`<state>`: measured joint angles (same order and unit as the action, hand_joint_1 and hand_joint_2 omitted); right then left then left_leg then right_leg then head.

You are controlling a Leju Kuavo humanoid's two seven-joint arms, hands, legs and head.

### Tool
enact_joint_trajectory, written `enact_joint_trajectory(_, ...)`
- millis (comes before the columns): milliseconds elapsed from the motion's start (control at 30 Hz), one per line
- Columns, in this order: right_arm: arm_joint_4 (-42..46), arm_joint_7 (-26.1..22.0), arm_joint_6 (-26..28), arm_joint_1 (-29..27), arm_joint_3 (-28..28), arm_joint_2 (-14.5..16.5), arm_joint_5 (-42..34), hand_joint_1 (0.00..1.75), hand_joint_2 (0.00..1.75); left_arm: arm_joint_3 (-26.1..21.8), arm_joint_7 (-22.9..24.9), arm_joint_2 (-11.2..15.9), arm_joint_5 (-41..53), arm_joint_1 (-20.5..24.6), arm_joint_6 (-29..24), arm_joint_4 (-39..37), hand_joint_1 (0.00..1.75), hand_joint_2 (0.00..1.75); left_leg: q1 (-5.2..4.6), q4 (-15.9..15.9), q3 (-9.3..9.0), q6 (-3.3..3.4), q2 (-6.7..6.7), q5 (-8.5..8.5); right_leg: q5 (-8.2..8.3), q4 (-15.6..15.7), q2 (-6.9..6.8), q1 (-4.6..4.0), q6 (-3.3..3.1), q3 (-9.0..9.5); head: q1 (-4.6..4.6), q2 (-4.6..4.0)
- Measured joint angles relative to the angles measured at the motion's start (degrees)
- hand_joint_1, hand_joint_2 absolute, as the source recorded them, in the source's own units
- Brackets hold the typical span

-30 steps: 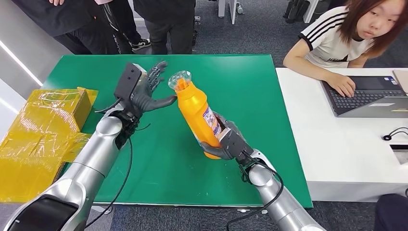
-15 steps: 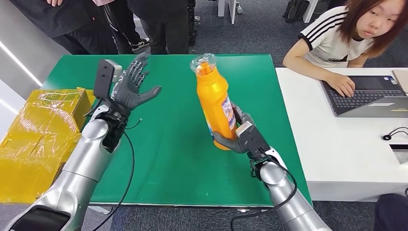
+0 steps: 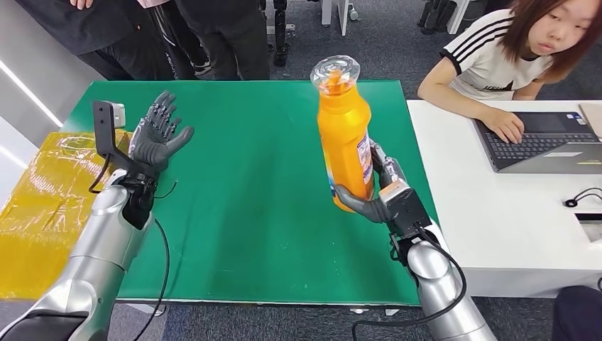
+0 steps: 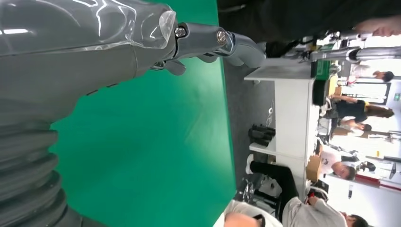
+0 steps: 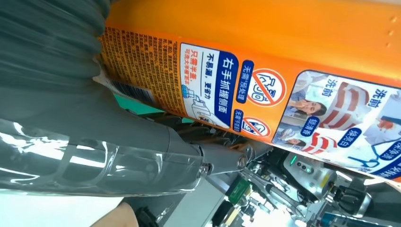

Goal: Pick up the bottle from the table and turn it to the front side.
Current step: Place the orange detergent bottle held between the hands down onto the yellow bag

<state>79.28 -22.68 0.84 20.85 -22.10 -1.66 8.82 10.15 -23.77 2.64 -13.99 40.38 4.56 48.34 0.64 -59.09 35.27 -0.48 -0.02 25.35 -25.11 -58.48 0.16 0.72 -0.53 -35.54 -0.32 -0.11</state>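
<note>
Above the green worktop (image 3: 241, 234), toward its three-o'clock edge, the right hand (image 3: 380, 195) grips the orange bottle (image 3: 346, 135) around its lower body, holding it clear of the surface and close to upright, its clear cap (image 3: 334, 69) pointing to twelve o'clock. From the right wrist view the bottle (image 5: 283, 71) lies close against the thumb, and the printed label (image 5: 293, 109) with warning icons and small text faces the hand's side; in the head view that label shows as a narrow strip at the bottle's three-o'clock side.

At about nine o'clock on the worktop the left hand (image 3: 157, 135) is raised with its fingers spread and nothing in it, well apart from the bottle. Yellow wrapped boxes (image 3: 42, 206) sit on the worktop at the nine-o'clock edge. A person (image 3: 525, 50) at the white desk (image 3: 511, 213) rests a hand on a laptop (image 3: 543, 138); others stand beyond the twelve-o'clock edge.

By my reading the pick-up is done and the turning step is in hand. Which face counts as the front I cannot tell, though the side facing the head camera is plain orange. The next move probably calls for rotating the bottle about its long axis, likely a wrist turn, or bringing the free left hand across to regrip, while keeping the grip firm on a smooth, top-heavy body.
</note>
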Motion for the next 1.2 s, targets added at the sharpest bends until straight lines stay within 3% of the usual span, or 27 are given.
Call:
enact_joint_trajectory(267,-8.3,0.0,0.1,6.3,-0.9,2.1,0.8,1.75,1.75,1.0,3.0,-3.4,-1.3,-2.1,4.8,6.5,0.00,1.75,0.00,0.0,0.00,0.00,-0.03,0.00,0.01,0.0,-0.05,0.01,0.00,0.01,0.00,0.00)
enact_joint_trajectory(667,-15.9,-0.2,0.2,11.4,-1.2,2.6,-0.2,1.75,1.75,3.8,4.8,-3.8,-6.7,-4.1,9.3,16.6,0.00,1.75,0.02,0.0,0.00,0.00,-0.06,0.00,0.01,0.0,-0.06,-0.01,-0.01,0.00,0.00,0.00)
enact_joint_trajectory(1200,-24.9,1.7,0.3,18.3,-7.4,9.8,5.7,1.75,1.75,10.4,3.4,-6.2,-3.5,-1.4,11.6,15.6,0.00,1.75,0.02,0.0,-0.02,-0.03,-0.03,-0.02,0.01,0.0,-0.03,-0.02,-0.01,-0.01,-0.01,0.00)
